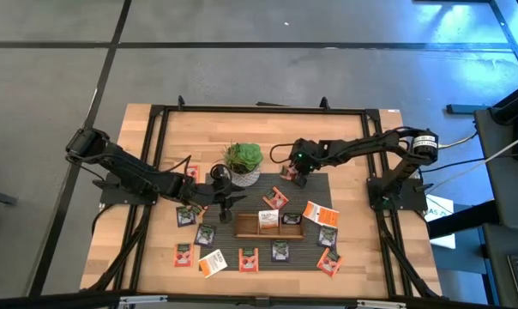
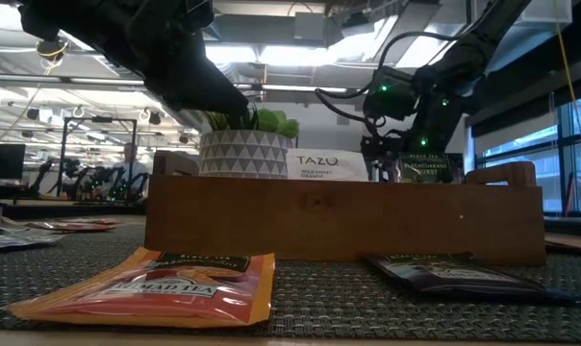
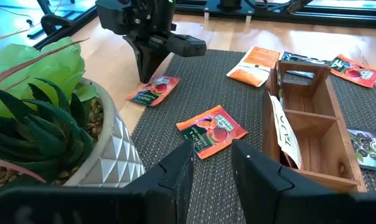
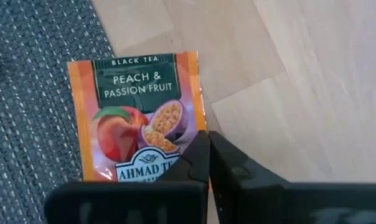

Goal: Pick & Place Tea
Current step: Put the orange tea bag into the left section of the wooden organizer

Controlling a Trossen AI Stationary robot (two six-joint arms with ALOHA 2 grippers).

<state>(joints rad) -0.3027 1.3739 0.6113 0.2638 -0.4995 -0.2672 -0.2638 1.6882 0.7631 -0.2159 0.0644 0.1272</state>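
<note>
Wooden tray sits mid-mat, plant pot behind it. Left gripper hangs beside the pot, fingers part-open, holding nothing. Right gripper is down at the mat's far edge, fingers pinched together over the corner of a peach tea sachet lying flat beneath it.

The orange sachet under the right arm's camera reads "BLACK TEA", "PEACH & PASSION FRUIT" and part of "AHMAD TEA". In the wooden tray, a white sachet says "TAZO"; the dark one at its three o'clock says "BLACKCURRANT".
</note>
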